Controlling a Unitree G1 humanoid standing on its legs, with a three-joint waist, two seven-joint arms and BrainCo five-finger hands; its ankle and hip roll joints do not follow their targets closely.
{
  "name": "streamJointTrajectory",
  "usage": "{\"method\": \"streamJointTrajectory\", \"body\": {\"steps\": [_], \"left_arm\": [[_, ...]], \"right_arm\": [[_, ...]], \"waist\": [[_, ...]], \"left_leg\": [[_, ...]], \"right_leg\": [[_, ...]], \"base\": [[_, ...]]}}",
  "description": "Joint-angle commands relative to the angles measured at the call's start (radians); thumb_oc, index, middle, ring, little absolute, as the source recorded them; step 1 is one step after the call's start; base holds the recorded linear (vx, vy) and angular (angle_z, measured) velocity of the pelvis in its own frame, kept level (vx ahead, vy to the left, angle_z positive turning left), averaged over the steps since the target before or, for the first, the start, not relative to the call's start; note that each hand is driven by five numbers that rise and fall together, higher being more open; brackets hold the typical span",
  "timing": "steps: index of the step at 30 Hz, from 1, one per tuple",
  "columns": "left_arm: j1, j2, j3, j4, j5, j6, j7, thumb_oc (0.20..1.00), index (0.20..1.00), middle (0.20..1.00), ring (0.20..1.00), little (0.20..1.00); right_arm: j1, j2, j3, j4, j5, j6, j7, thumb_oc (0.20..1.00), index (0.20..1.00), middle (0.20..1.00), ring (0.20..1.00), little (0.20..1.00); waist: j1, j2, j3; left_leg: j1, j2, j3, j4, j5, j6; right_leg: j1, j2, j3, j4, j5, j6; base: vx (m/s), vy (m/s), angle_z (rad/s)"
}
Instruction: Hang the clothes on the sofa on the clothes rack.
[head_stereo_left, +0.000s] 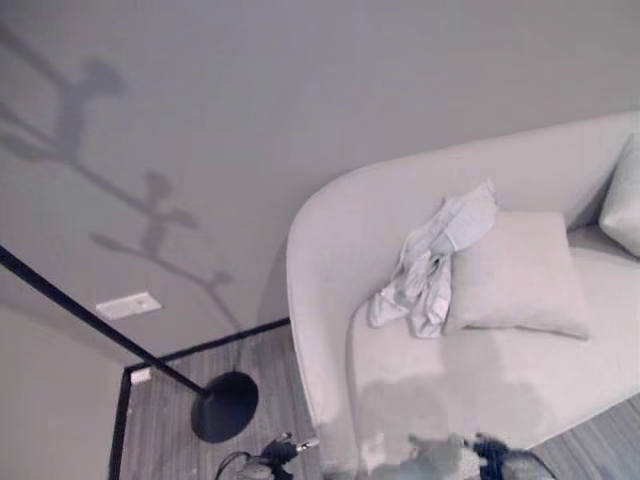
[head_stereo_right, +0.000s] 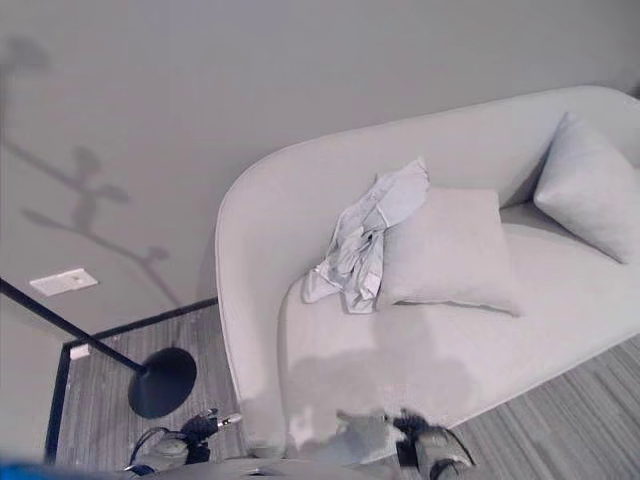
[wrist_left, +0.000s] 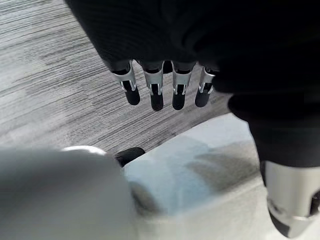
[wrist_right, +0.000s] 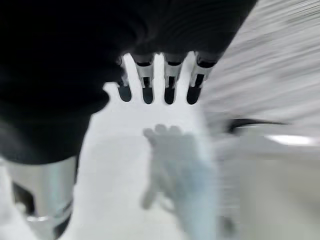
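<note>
Pale grey wall (head_stereo_left: 300, 90) fills the upper part of both eye views. Curved light-grey upholstered sofa (head_stereo_right: 300, 240) runs from centre to the right edge, rounded back against the wall, seat facing the camera. Grey wood-grain floor (head_stereo_right: 100, 370) shows at lower left and lower right, with a black skirting line (head_stereo_left: 225, 340) along the wall base. Black clothes rack: thin slanted pole (head_stereo_left: 90, 320) coming in from the left edge down to a round black base (head_stereo_left: 225, 405) on the floor, just beside the sofa's rounded end, not touching it. Square light-grey cushion (head_stereo_right: 450, 250) leans on the sofa back mid-seat; second light-grey cushion (head_stereo_right: 590, 195) further right in the corner, apart from the first. Crumpled pale blue-white garment (head_stereo_right: 365, 240) lies on the sofa, draped from the backrest down onto the seat, touching the left edge of the square cushion, partly on top of it. Small white wall plate (head_stereo_left: 128, 305) low on the wall, just above the rack pole.

Left hand (wrist_left: 165, 85) in its wrist view: fingers straight and relaxed, pointing down over floor and sofa edge, holding nothing. Right hand (wrist_right: 160, 80) in its wrist view: fingers straight, released, above the pale sofa surface, nothing in it.
</note>
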Motion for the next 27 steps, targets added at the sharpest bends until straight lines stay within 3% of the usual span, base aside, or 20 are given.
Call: {"method": "streamJointTrajectory", "body": {"steps": [1, 2, 5, 12, 19, 24, 27], "left_arm": [[0.038, 0.026, 0.063, 0.015, 0.061, 0.008, -0.001, 1.0, 1.0, 1.0, 1.0, 1.0], [0.039, 0.031, 0.036, 0.018, 0.117, 0.029, -0.011, 1.0, 1.0, 1.0, 1.0, 1.0], [0.045, 0.044, 0.108, 0.004, 0.076, 0.018, 0.018, 1.0, 1.0, 1.0, 1.0, 1.0], [0.088, 0.001, 0.206, -0.023, 0.011, 0.011, 0.032, 1.0, 1.0, 1.0, 1.0, 1.0], [0.111, 0.008, 0.233, -0.014, 0.025, 0.018, 0.049, 1.0, 1.0, 1.0, 1.0, 1.0], [0.121, 0.013, 0.262, -0.004, 0.005, 0.018, 0.068, 1.0, 1.0, 1.0, 1.0, 1.0], [0.095, 0.015, 0.24, -0.03, -0.017, 0.004, 0.097, 1.0, 1.0, 1.0, 1.0, 1.0]], "right_arm": [[-0.017, -0.076, 0.022, -0.103, 0.013, -0.023, -0.047, 1.0, 1.0, 1.0, 1.0, 1.0], [-0.019, -0.109, 0.096, -0.163, -0.079, -0.002, -0.011, 1.0, 1.0, 1.0, 1.0, 1.0], [0.014, -0.158, 0.027, -0.356, -0.145, 0.0, -0.101, 1.0, 1.0, 1.0, 1.0, 1.0], [0.08, -0.251, -0.056, -0.6, -0.355, -0.014, -0.196, 1.0, 1.0, 1.0, 1.0, 1.0], [0.023, -0.315, -0.021, -0.693, -0.537, -0.013, -0.252, 1.0, 1.0, 1.0, 1.0, 1.0], [-0.021, -0.335, 0.013, -0.711, -0.659, -0.004, -0.311, 1.0, 1.0, 1.0, 1.0, 1.0], [-0.102, -0.352, 0.068, -0.712, -0.74, -0.005, -0.368, 1.0, 1.0, 1.0, 1.0, 1.0]], "waist": [[-0.023, -0.044, 0.024], [-0.037, -0.046, 0.045], [-0.036, -0.06, 0.065], [-0.023, -0.064, 0.046], [0.004, -0.067, 0.045], [0.017, -0.071, 0.049], [0.04, -0.088, 0.11]], "left_leg": [[0.065, 0.039, -0.068, 0.012, -0.125, -0.029], [0.078, 0.028, -0.077, 0.012, -0.14, -0.024], [0.112, 0.015, -0.104, 0.012, -0.137, -0.026], [0.133, 0.042, -0.145, 0.012, -0.149, -0.049], [0.154, 0.066, -0.16, 0.012, -0.158, -0.066], [0.19, 0.09, -0.163, 0.029, -0.166, -0.077], [0.057, 0.063, -0.212, 0.284, -0.169, -0.095]], "right_leg": [[-0.031, 0.038, 0.005, -0.275, 0.318, 0.015], [-0.058, 0.073, 0.04, -0.282, 0.299, 0.014], [-0.025, 0.094, 0.085, -0.292, 0.296, 0.006], [0.02, 0.106, 0.013, -0.305, 0.264, -0.006], [0.061, 0.123, -0.005, -0.305, 0.226, -0.017], [0.103, 0.134, -0.012, -0.296, 0.203, -0.044], [0.091, 0.128, -0.015, -0.247, 0.186, -0.073]], "base": [[0.09, -0.002, 0.06], [0.07, -0.006, 0.41], [0.12, -0.033, 0.27], [0.12, -0.081, 0.07], [0.06, -0.067, 0.19], [0.05, -0.089, 0.03], [-0.14, -0.083, 0.05]]}}
